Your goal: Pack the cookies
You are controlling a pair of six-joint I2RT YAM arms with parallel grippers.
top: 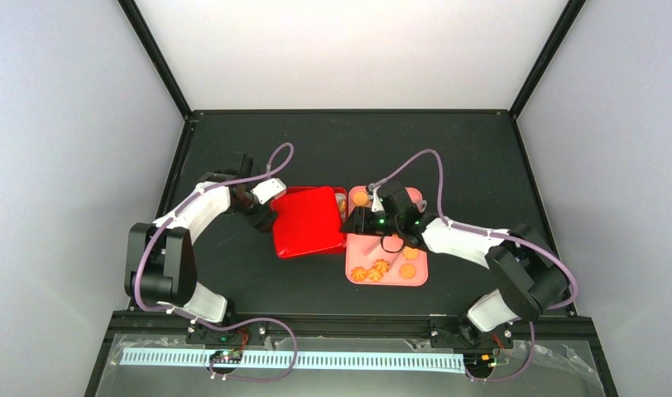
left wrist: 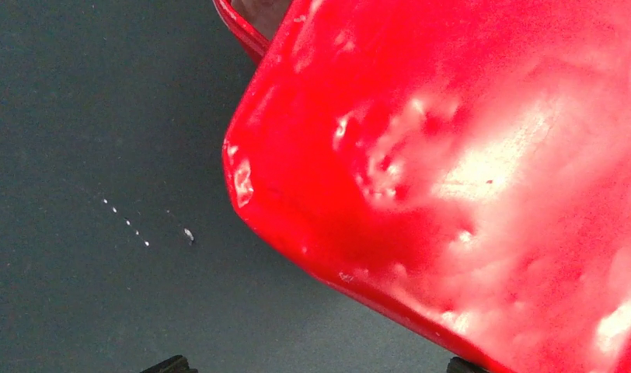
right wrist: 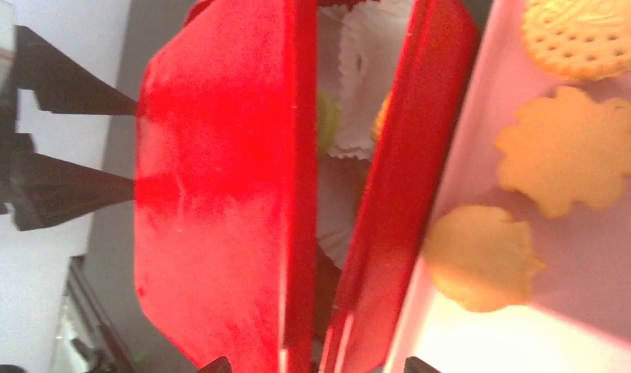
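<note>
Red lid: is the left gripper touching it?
Cannot tell. Right wrist view: left gripper tips reach the red lid edge, perhaps only lined up.

Contents of red box (right wrist: 406,171) mostly hidden under red lid (top: 306,220), top cookie (right wrist: 588,31) cut off at upper edge, left end effector (left wrist: 312,367) and right end effector (right wrist: 312,367) showing only their tips

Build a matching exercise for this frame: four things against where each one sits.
Things:
1 red lid
2 pink tray
3 white paper cups
4 left pincer

Places:
a inside the red box
b at the lid's left edge
c carries loose cookies
d tilted over the red box, leaving a gap

Pairs: 1-d, 2-c, 3-a, 4-b
</note>
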